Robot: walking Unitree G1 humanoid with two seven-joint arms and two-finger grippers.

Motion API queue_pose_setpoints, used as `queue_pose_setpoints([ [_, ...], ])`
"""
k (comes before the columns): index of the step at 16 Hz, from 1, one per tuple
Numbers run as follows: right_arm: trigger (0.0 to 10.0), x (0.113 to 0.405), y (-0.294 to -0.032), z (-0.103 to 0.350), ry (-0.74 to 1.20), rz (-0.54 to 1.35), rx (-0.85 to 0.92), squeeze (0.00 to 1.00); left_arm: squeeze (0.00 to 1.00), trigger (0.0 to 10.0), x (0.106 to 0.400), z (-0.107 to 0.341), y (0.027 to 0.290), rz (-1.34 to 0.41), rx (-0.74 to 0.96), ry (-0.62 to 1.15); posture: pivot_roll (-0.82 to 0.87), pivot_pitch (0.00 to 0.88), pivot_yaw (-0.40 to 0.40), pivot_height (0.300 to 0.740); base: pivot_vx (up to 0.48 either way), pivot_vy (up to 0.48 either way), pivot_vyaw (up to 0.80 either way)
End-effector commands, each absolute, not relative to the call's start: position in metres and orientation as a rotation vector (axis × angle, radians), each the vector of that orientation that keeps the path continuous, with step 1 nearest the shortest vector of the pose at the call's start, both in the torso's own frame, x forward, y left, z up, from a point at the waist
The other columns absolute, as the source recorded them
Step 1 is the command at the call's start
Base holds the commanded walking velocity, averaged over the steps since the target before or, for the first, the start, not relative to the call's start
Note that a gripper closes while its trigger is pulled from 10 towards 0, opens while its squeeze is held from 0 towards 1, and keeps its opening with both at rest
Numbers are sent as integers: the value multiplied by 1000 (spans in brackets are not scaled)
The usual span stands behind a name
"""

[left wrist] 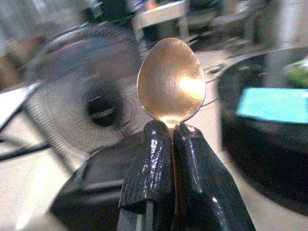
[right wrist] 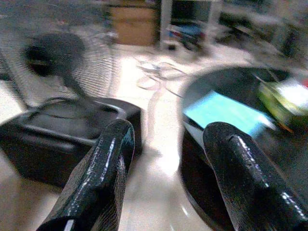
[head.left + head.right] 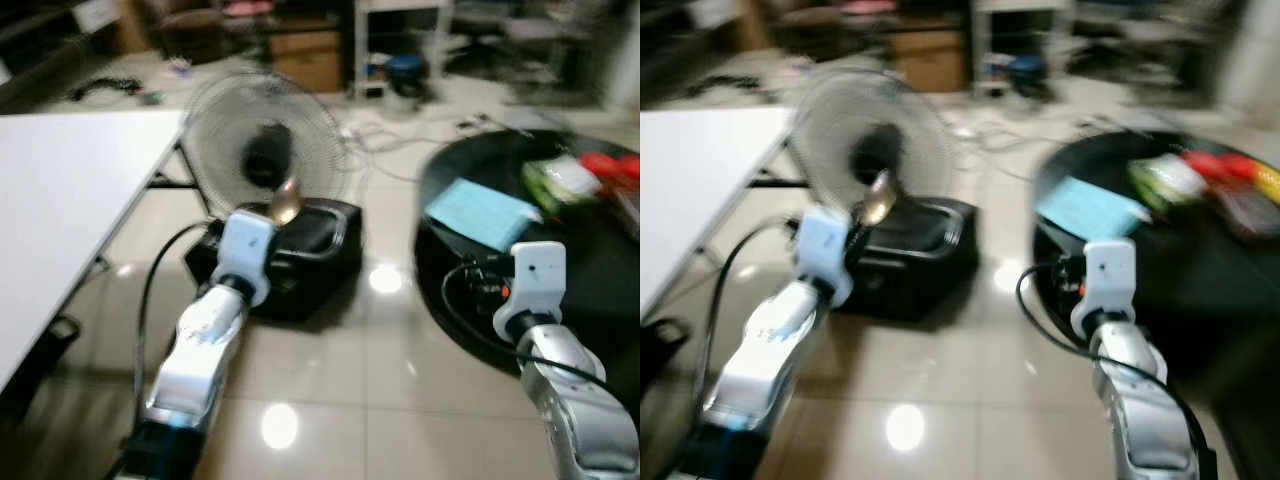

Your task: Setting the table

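Note:
My left gripper (image 1: 171,132) is shut on a gold spoon (image 1: 171,82), whose bowl sticks up past the fingertips. In the left eye view the spoon (image 3: 285,203) rises above the left wrist, in front of a floor fan (image 3: 262,140). My right gripper (image 2: 166,139) is open with nothing between its fingers, held over the near edge of a round black table (image 3: 590,270). A light blue napkin (image 3: 483,213) lies on that table's left part. The views are blurred.
A white table (image 3: 60,190) stands at the left. The fan stands by a black box (image 3: 300,250) on the tiled floor. Green and red packets (image 3: 575,180) lie on the black table. Cables (image 3: 400,135), boxes and furniture fill the back of the room.

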State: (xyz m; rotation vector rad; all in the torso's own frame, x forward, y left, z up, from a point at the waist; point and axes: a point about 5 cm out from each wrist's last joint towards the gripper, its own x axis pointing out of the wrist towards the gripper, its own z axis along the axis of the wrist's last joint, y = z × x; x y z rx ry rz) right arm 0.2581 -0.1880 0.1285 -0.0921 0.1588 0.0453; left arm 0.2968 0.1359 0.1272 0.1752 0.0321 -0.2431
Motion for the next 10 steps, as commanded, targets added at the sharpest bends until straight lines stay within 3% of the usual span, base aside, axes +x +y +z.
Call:
queue_pose_setpoints([
  [1,10000,259,-168,136,116,153,-70,0,0,10000,295,130,155,-170,185,29,-94,0,65,740,461,0,800],
  [3,10000,256,-146,137,105,365,-61,0,0,10000,285,132,162,-110,185,13,-62,0,14,740,461,0,800],
  [6,10000,262,-149,137,94,365,-59,0,0,10000,284,151,153,-141,225,-64,-43,0,3,740,460,0,800],
  [10,10000,263,-155,147,49,321,-56,0,0,10000,292,172,144,-145,177,-132,-68,0,27,740,0,0,800],
])
